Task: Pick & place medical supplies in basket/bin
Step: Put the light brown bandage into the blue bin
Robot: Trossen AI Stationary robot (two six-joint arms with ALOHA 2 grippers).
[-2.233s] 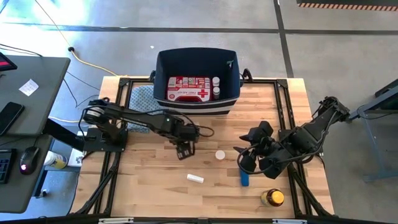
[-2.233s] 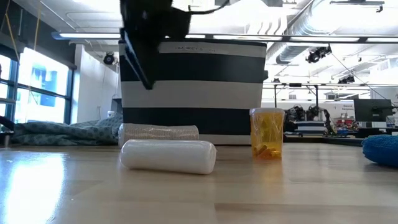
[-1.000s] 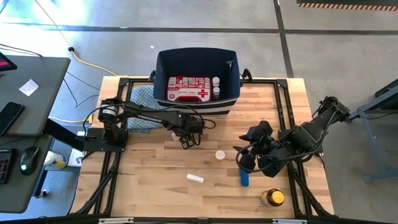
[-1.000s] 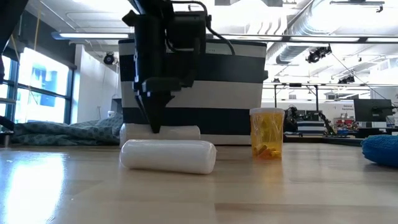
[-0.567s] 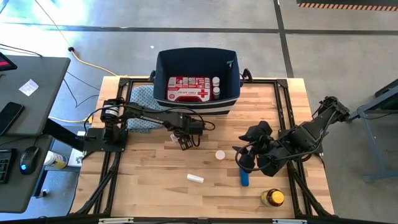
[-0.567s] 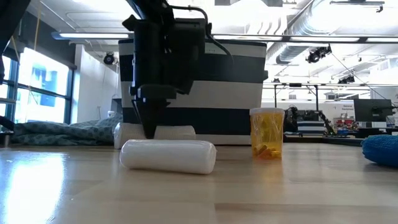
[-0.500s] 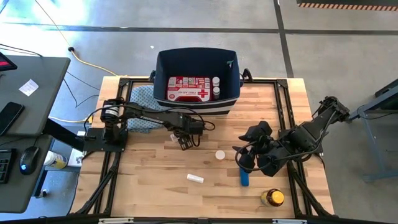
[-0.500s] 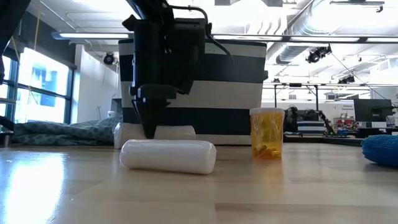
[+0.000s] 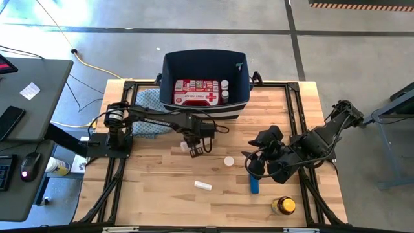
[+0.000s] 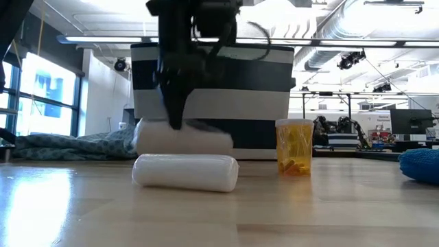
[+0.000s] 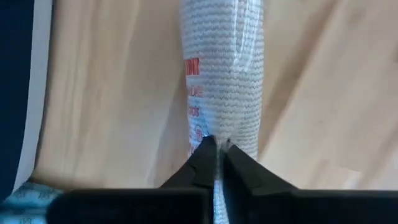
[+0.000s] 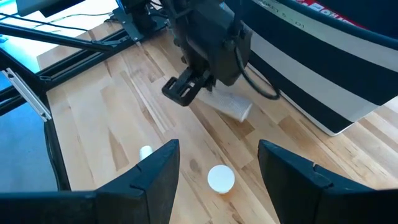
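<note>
Amber bottle (image 9: 283, 206) at desk's (image 9: 162, 194) near right edge, blue cylinder (image 9: 255, 186) beside wide-spread right claw (image 12: 217, 163), white tube (image 9: 203, 186) mid-desk, left claw (image 9: 195, 149) pinched on gauze roll (image 11: 222, 81), navy bin (image 9: 206, 65) holding red kit (image 9: 196, 92) at far edge.

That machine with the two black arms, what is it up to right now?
It is tidying medical supplies into the navy bin, where a red first-aid kit already lies. The left gripper has its fingers pinched on a white gauze roll just in front of the bin. The right gripper waits open over the right side of the table. A white tube, a white-capped pill bottle, a blue cylinder and an amber bottle remain out.
</note>
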